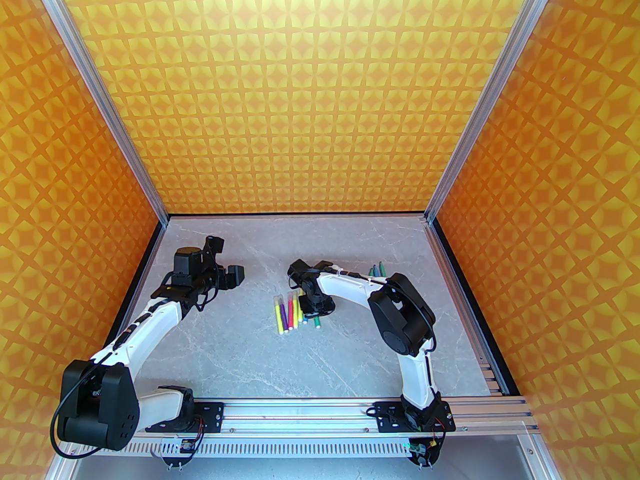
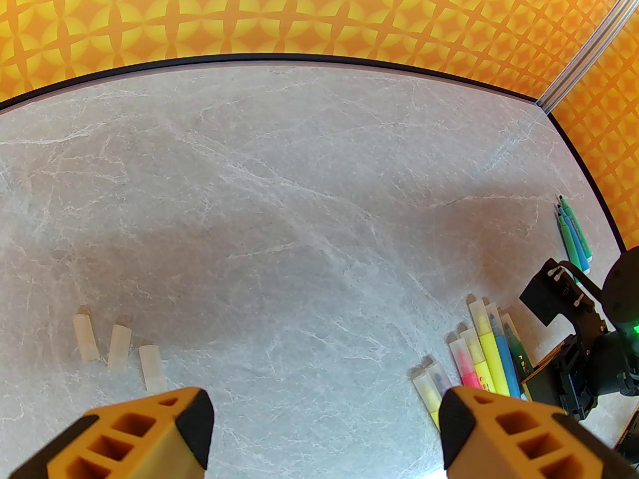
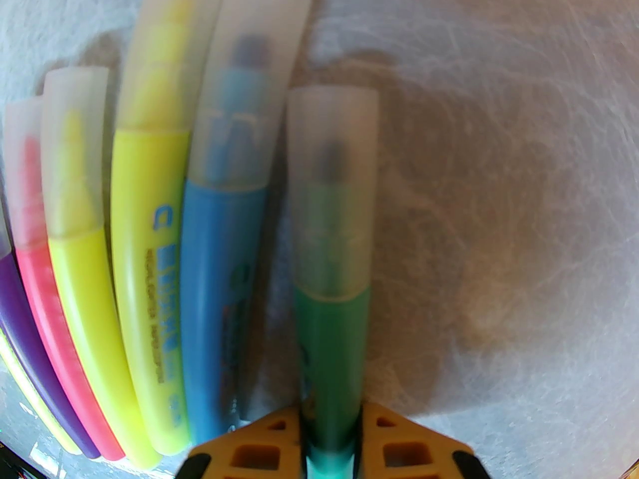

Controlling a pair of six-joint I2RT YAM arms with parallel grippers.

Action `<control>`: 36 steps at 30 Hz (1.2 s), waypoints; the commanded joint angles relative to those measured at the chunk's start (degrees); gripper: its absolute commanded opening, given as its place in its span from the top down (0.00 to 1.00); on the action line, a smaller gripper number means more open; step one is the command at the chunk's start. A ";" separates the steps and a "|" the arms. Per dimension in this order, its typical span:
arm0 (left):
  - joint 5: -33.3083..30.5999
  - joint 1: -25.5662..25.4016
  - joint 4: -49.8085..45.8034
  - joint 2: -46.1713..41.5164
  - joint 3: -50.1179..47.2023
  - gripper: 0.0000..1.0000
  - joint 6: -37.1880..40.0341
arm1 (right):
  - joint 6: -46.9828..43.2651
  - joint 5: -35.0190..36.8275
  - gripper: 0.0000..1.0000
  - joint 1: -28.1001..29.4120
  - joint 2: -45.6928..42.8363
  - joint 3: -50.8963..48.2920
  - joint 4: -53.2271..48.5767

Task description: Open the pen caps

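The right end effector (image 3: 332, 432) is clenched on the green pen (image 3: 332, 347) barrel, leaving its cap (image 3: 332, 187) free for the released left end effector (image 2: 327, 417).

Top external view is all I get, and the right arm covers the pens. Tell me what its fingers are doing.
Observer: The right fingers are closed on the green pen, gripping its barrel.
Operator: Report its cap.
Observer: The clear cap is on, covering the tip.
Operator: Now check the left side.
Observer: Three loose caps lie on the table just ahead of the open left fingers.
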 commanded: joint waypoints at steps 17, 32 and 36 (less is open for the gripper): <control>2.91 -0.75 -0.28 -0.24 0.83 0.21 -2.06 | -7.95 9.61 1.00 -2.35 -8.30 -1.18 1.00; 10.12 -0.85 0.81 -1.68 0.33 0.21 -6.80 | -15.90 -1.28 1.00 -2.35 -13.34 -2.61 12.34; 13.48 -1.01 1.44 -1.34 0.51 0.21 -8.13 | -17.37 -7.40 1.00 -2.35 -14.98 -4.88 16.97</control>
